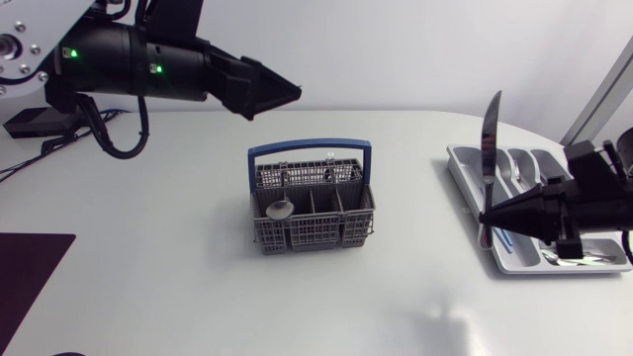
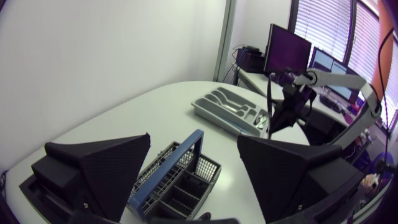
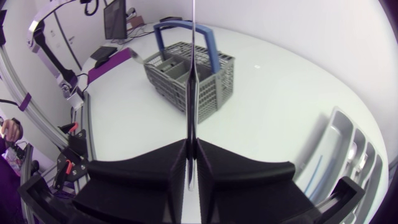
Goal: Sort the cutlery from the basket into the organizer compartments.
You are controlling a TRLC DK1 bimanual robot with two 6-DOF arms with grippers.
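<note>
One table knife (image 1: 491, 138) stands upright, pinched by the right gripper (image 1: 492, 216) above the organizer (image 1: 463, 163); left gripper (image 2: 194, 137) hangs spread near the basket (image 1: 312, 232), which seemingly holds a spoon (image 1: 280, 209)

1 basket (image 1: 315, 235), 1 organizer (image 1: 462, 176), 1 held knife (image 1: 491, 138), 2 grippers (image 1: 285, 94) (image 1: 500, 213)

The head camera is looking down over the table (image 1: 178, 267); both wrist cameras are looking across it, sharing the basket (image 1: 312, 235).
</note>
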